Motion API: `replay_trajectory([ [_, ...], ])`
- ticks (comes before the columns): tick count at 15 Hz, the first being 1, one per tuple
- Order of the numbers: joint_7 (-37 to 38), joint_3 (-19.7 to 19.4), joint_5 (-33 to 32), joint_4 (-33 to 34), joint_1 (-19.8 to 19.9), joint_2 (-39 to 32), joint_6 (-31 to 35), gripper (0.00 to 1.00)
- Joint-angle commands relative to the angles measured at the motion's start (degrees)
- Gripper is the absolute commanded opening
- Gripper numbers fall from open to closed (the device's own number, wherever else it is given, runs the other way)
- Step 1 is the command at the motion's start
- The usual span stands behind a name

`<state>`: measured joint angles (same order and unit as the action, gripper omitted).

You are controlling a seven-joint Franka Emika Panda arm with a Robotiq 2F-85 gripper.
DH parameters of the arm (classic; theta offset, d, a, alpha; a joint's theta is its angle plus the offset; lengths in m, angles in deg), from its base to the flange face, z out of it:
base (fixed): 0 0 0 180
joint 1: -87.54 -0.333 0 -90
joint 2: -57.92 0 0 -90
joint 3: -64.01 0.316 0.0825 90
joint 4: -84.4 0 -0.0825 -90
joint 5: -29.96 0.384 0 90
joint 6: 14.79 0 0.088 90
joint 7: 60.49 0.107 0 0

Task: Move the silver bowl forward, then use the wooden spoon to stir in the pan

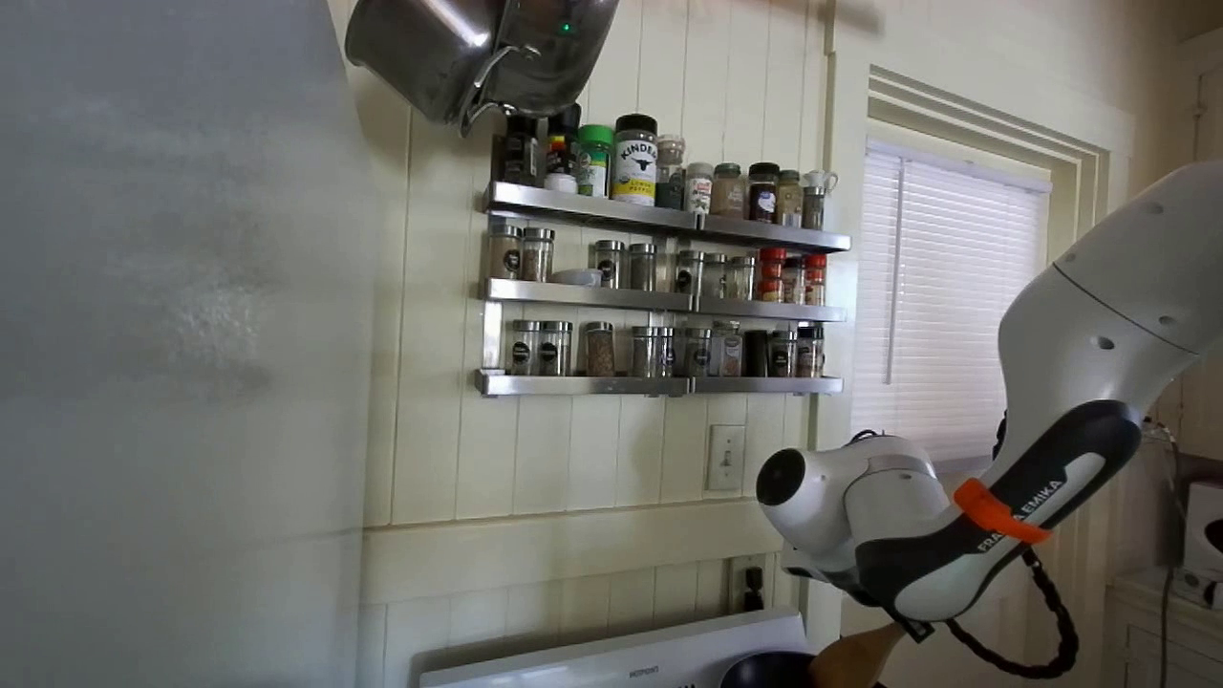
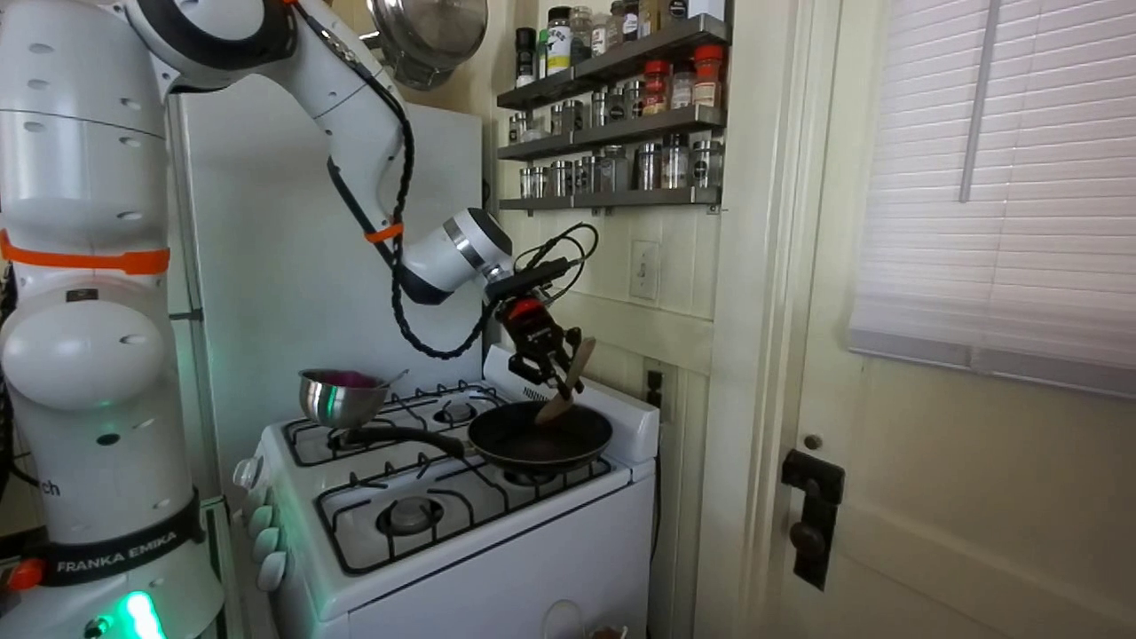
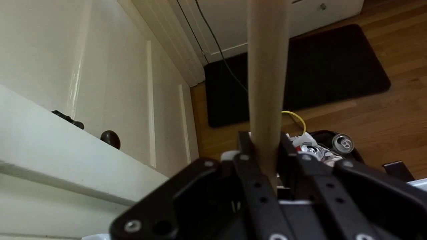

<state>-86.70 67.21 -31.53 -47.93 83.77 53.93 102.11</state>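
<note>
Wrist view | claw (image 3: 266, 146): clamped on wooden spoon (image 3: 268, 66) | spoon: between both fingers (image 3: 247, 170)

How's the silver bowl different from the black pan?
The silver bowl is shiny and deep; the black pan is dark and shallow. The pan looks wider than the bowl and has a long handle; no long one shows on the bowl. The wooden spoon is at the pan, not the bowl. Both are round and sit on the stove.
</note>
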Motion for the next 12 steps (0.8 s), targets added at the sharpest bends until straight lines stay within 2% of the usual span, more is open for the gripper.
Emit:
replay_trajectory([
  [1, 0.06, 0.32, 0.68, 0.07, 0.26, 0.01, 0.07, 0.21],
  [6, 0.07, 0.22, 1.46, 0.07, 0.49, 0.07, 0.35, 0.21],
  [7, -0.03, 0.37, 1.12, -0.07, 0.31, 0.07, 0.14, 0.05],
  [12, -2.11, 2.74, -1.18, 2.21, -2.05, -2.29, -8.74, 0.05],
])
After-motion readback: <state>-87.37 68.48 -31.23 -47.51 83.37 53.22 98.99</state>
